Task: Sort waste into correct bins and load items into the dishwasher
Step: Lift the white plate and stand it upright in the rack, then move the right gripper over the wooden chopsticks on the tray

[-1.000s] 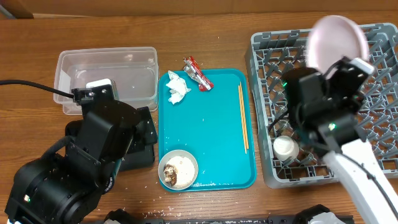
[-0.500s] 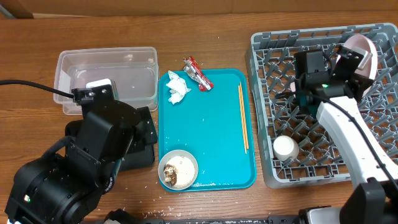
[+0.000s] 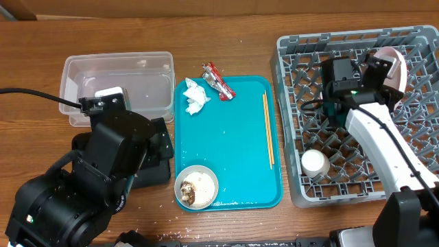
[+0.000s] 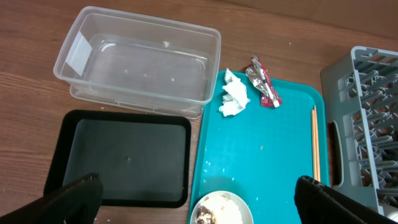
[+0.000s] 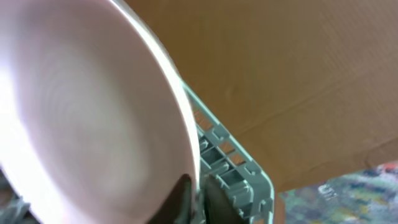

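We see our right hand (image 5: 196,198) clamped on the rim of the pink-white plate (image 5: 87,112), which stands on edge among the pegs toward the far right of the grey dish rack (image 3: 291,51). Our left hand (image 4: 198,186) hangs with its fingers wide apart above the black tray (image 4: 124,155) and the teal tray (image 4: 261,155). The red wrapper (image 4: 262,87) lies at the teal tray's far edge, its print too small to read.

overhead looks straight down on the whole table (image 3: 226,27), the left wrist looks down from high on the clear tub (image 4: 140,68), black tray (image 4: 124,155) and teal tray (image 4: 267,149) that overhead shares, and the right wrist crowds the plate (image 5: 81,124) and rack (image 5: 239,177).
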Controlling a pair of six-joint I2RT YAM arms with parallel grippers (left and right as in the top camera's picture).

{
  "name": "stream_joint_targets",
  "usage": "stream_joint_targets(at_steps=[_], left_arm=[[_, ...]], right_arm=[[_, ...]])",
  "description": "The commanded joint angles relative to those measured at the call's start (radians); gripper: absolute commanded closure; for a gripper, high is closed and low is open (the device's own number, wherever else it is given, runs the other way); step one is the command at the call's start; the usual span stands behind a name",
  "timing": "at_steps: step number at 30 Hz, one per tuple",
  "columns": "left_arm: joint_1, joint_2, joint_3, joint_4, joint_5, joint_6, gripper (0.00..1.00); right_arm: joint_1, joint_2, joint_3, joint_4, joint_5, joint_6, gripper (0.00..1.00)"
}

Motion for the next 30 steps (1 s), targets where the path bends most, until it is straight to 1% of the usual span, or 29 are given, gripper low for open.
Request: stream_joint_targets(at_steps=[1, 2, 4, 5, 7, 9, 12, 14, 15, 17, 19, 20, 22, 23, 24, 27, 30], left_arm=[[-0.004, 0.003, 0.002, 0.001, -0.020, -0.009, 0.00], [-0.004, 0.003, 0.002, 0.001, -0.020, -0.009, 0.00], [-0.004, 0.003, 0.002, 0.001, -0.020, -0.009, 0.00], [-0.004, 0.003, 0.002, 0.001, -0.020, -0.009, 0.00], [-0.004, 0.003, 0.002, 0.001, -0.020, -0.009, 0.00], [-0.004, 0.003, 0.002, 0.001, -0.020, -0.009, 0.00], [-0.004, 0.003, 0.002, 0.001, -0.020, -0.009, 0.00], [-0.004, 0.003, 0.002, 0.001, -0.020, -0.009, 0.00], [-0.004, 0.003, 0.002, 0.001, -0.020, -0.009, 0.00], [-0.004, 0.003, 0.002, 0.001, -0.020, -0.009, 0.00], [-0.004, 0.003, 0.002, 0.001, -0.020, -0.009, 0.00], [-0.004, 0.003, 0.002, 0.001, -0.020, -0.009, 0.00], [-0.004, 0.003, 0.002, 0.001, -0.020, -0.009, 0.00], [-0.004, 0.003, 0.002, 0.001, -0.020, -0.009, 0.00], [-0.004, 0.003, 0.002, 0.001, -0.020, -0.009, 0.00], [-0.004, 0.003, 0.002, 0.001, -0.020, -0.009, 0.00], [-0.004, 0.003, 0.002, 0.001, -0.020, -0.009, 0.00]], right_arm=[[0.049, -0.006, 0.006, -0.018, -0.013, 0.004, 0.79], [0.064, -0.012, 0.011, -0.019, -0.013, 0.004, 0.73], [0.106, -0.029, 0.027, -0.023, -0.013, 0.003, 0.55], [0.126, -0.036, 0.034, -0.024, -0.013, 0.002, 0.48], [0.171, -0.050, 0.048, -0.025, -0.018, -0.019, 0.40], [0.222, -0.062, 0.057, -0.034, -0.018, -0.019, 0.37], [0.306, -0.081, 0.062, -0.046, -0.027, -0.039, 0.36], [0.370, -0.096, 0.063, -0.045, -0.077, -0.045, 0.36], [0.408, -0.105, 0.063, -0.046, -0.134, -0.045, 0.36], [0.481, -0.118, 0.063, -0.046, -0.303, -0.044, 0.36], [0.534, -0.120, 0.063, -0.037, -0.530, -0.040, 0.39], [0.553, -0.118, 0.062, -0.027, -0.679, -0.021, 0.44], [0.560, -0.105, 0.061, -0.010, -0.900, 0.042, 0.49], [0.560, -0.095, 0.061, -0.008, -0.970, 0.064, 0.52], [0.558, -0.079, 0.061, -0.009, -1.013, 0.092, 0.53], [0.557, -0.023, 0.061, -0.040, -1.040, 0.153, 0.53], [0.557, 0.041, 0.061, -0.051, -1.124, 0.153, 0.53]])
